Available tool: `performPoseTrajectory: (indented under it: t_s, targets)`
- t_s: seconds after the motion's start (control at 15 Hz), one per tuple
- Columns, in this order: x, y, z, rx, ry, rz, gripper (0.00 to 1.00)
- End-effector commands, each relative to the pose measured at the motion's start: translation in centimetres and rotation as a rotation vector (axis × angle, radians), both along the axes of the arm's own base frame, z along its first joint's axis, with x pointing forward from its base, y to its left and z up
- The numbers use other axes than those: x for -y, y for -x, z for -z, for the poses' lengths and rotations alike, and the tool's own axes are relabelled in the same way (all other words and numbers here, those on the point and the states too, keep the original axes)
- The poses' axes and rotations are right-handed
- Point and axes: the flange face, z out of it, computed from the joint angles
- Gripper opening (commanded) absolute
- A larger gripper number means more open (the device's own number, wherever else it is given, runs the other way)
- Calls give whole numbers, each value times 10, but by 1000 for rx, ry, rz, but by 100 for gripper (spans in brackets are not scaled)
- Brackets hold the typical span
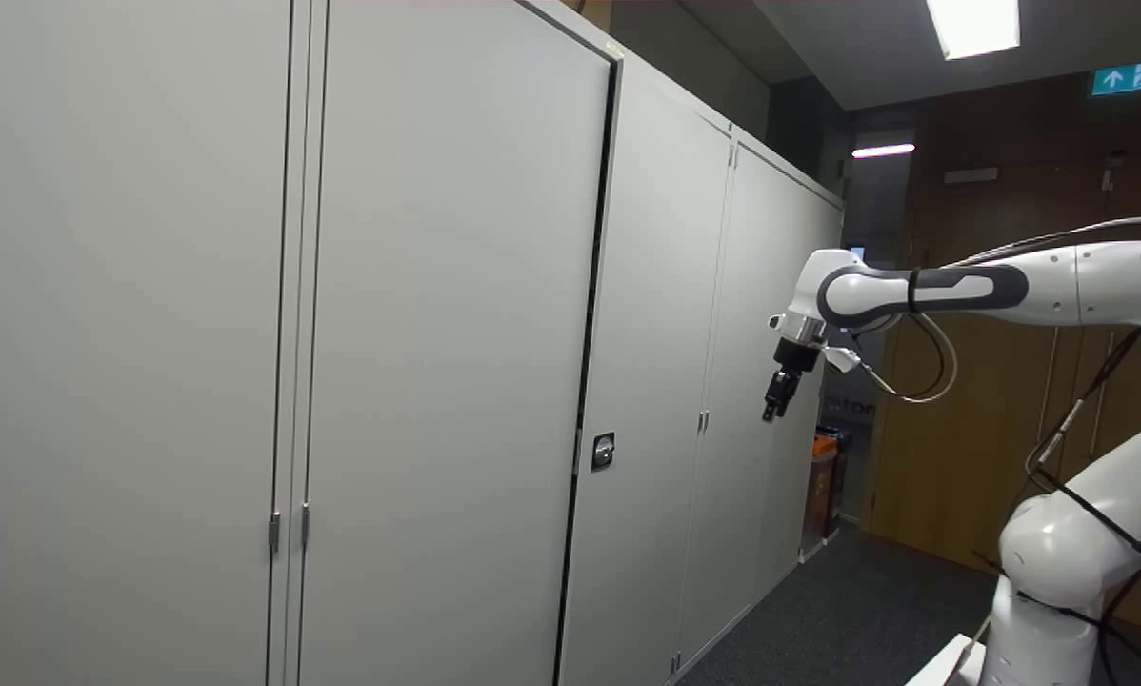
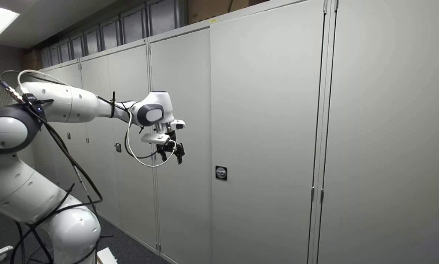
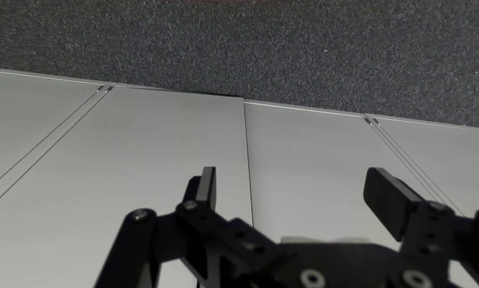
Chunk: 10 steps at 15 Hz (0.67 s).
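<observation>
The gripper [image 3: 292, 169] is pointed downward, its fingers [image 3: 206, 186] spread wide, before grey cabinet doors [image 2: 184, 205]; a round handle [image 2: 221, 172] is set beside the seam [image 3: 248, 160] between them.

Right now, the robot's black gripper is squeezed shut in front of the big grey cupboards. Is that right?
Not quite: the black gripper isn't squeezed shut, it's open. The wrist view shows its fingers wide apart, with nothing held between them. The rest is right: it is in front of the big grey cupboards, as both exterior views show.
</observation>
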Motion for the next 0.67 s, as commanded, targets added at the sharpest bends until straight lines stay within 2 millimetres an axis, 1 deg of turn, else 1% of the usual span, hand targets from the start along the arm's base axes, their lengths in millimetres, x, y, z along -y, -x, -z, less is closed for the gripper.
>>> performPoseTrajectory:
  t_s: [0.0, 0.33, 0.4, 0.47, 0.6]
  targets:
    - [8, 11, 0, -22, 74, 26, 100]
    - [9, 10, 1, -34, 107, 31, 100]
    - [8, 9, 0, -31, 101, 31, 100]
    - [7, 3, 3, -33, 81, 9, 100]
    - [7, 3, 3, -33, 81, 10, 100]
